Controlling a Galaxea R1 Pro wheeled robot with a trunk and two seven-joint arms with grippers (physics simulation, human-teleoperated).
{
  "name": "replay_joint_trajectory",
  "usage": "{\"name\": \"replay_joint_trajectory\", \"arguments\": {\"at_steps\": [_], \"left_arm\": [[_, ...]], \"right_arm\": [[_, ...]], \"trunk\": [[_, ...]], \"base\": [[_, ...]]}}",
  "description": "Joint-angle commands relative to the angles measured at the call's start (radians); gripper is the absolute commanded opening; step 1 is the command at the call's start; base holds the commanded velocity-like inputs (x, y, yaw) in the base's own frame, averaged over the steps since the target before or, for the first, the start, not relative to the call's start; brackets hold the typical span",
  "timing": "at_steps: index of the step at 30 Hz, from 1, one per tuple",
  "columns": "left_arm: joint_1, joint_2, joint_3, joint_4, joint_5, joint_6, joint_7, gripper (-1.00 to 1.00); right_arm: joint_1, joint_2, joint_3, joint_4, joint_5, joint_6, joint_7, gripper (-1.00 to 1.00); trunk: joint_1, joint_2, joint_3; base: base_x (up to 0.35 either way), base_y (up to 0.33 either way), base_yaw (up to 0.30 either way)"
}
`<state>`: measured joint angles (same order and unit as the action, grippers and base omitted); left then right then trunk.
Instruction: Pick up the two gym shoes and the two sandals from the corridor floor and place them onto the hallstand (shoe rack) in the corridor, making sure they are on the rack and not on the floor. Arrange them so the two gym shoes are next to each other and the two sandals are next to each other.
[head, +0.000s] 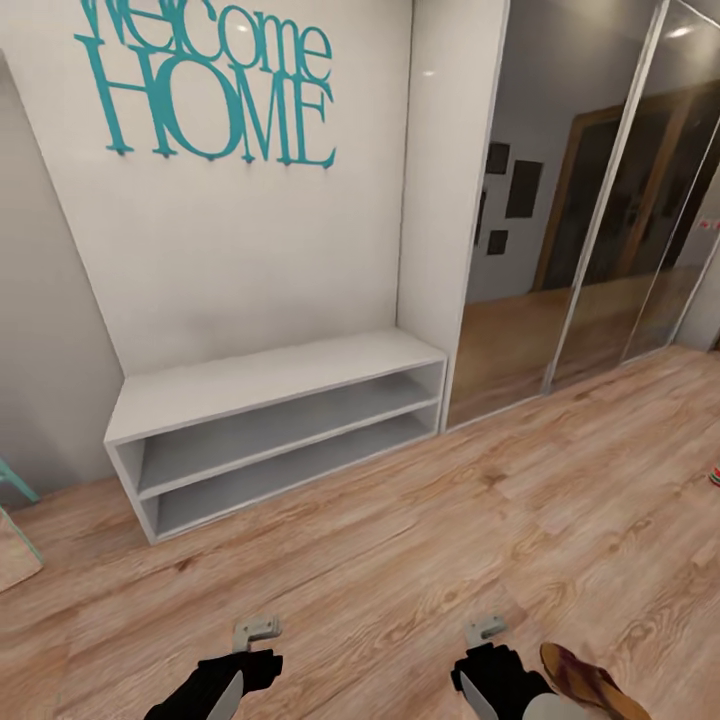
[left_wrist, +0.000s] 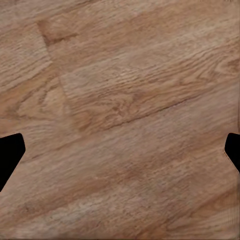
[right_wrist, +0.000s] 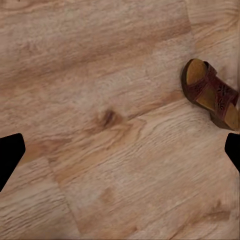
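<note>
The hallstand (head: 270, 385) stands against the wall ahead, pale grey-white, and both of its low open shelves and its flat top are bare. One brown sandal (head: 592, 686) lies on the corridor floor (head: 400, 560) at the lower right, just right of my right gripper (head: 485, 630). The right wrist view shows that sandal (right_wrist: 212, 95) off to one side of the open right gripper (right_wrist: 120, 155). A teal and red sliver of a gym shoe (head: 715, 476) peeks in at the right edge. My left gripper (head: 255, 632) hangs open over bare planks (left_wrist: 120, 100).
Tall mirrored sliding doors (head: 590, 200) line the wall right of the hallstand. A teal chair leg (head: 15, 485) and a mat corner (head: 15, 550) sit at the far left. Teal "Welcome HOME" lettering (head: 210, 90) hangs above the hallstand.
</note>
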<state>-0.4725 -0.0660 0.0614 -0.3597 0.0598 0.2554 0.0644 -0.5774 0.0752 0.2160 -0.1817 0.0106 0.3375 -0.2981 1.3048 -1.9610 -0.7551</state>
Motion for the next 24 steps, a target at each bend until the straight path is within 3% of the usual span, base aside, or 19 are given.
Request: {"name": "replay_joint_trajectory", "arguments": {"at_steps": [1,11,24], "left_arm": [[0.000,0.000,0.000,0.003,0.000,0.000,0.000,1.00],[0.000,0.000,0.000,0.013,0.000,-0.001,0.000,1.00],[0.000,0.000,0.000,0.015,0.000,-0.001,0.000,1.00]], "right_arm": [[0.000,0.000,0.006,0.000,0.000,0.000,0.000,1.00],[0.000,0.001,0.028,0.000,0.000,0.000,-0.001,1.00],[0.000,0.001,0.031,-0.001,-0.001,0.000,-0.001,1.00]], "trunk": [[0.000,0.000,-0.001],[0.000,0.000,-0.004],[0.000,0.000,-0.005]], "base": [[0.140,-0.328,0.291],[0.138,-0.335,0.251],[0.132,-0.342,0.065]]}}
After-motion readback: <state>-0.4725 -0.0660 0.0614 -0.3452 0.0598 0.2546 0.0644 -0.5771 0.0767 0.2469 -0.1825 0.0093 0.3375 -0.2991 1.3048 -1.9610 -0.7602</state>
